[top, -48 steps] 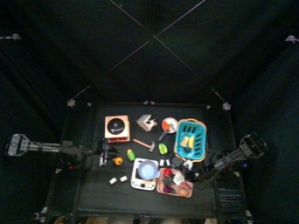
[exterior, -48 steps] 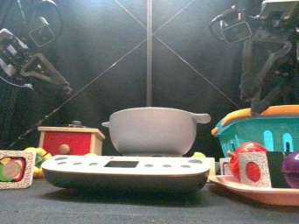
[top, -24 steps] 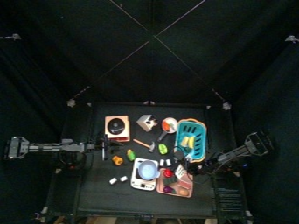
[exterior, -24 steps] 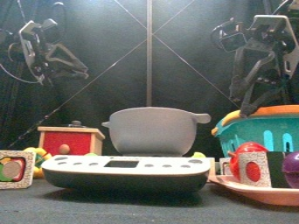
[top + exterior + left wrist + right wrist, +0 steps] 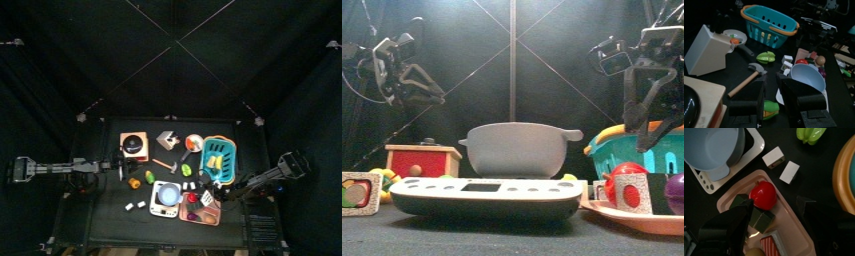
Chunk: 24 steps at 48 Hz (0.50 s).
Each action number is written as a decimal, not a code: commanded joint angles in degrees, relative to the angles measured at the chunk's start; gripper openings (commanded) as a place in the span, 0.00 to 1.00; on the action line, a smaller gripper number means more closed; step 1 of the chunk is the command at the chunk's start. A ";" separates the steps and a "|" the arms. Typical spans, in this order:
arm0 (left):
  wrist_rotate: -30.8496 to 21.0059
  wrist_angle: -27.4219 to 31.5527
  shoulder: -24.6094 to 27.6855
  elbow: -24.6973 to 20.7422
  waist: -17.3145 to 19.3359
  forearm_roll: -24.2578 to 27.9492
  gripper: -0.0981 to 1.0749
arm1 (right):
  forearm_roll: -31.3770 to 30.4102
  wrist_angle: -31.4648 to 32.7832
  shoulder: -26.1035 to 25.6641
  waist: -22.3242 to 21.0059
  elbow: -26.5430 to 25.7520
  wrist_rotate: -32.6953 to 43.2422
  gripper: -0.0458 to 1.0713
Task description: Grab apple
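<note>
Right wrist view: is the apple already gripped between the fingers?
No. The apple lies free on the pink tray, with the right gripper open above it.

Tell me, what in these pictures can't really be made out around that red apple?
- The apple on the pink tray: in the front view a white block covers part of it; in the top view it is only a speck.
- The right gripper: its dark fingers blur at the right wrist view's edge, so how they stand is unclear.
- The blue basket: cut off by the edge there.

Black curtains (image 5: 80, 60) enclose a small black table (image 5: 107, 210).
</note>
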 commanded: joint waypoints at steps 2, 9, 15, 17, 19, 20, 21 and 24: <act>0.09 -0.53 0.18 -0.70 0.18 0.70 0.65 | -0.79 -0.88 0.26 0.26 -1.14 -0.09 0.93; 0.00 -0.44 0.18 -0.44 0.09 1.05 0.65 | -1.41 -1.58 2.20 0.35 -1.85 -0.18 0.93; -0.09 -0.44 0.18 0.18 -0.09 0.88 0.65 | -2.81 -2.90 3.69 0.35 -2.29 -0.18 0.93; 0.00 -0.35 0.18 0.70 -0.09 0.88 0.65 | -3.78 -4.75 6.06 0.35 -3.34 -0.18 0.93; 0.00 -0.35 0.18 0.88 -0.09 0.97 0.65 | -3.87 -5.19 7.03 0.35 -3.78 -0.18 0.93; 0.00 -0.26 0.18 0.88 -0.09 0.97 0.65 | -3.87 -5.27 7.38 0.35 -3.96 -0.18 0.93; 0.00 -0.35 0.18 0.88 -0.09 1.05 0.65 | -3.87 -5.36 7.91 0.35 -4.13 -0.18 0.93; 0.09 -0.26 0.18 0.88 -0.18 1.05 0.65 | -3.87 -5.54 9.23 0.44 -4.48 -0.18 0.93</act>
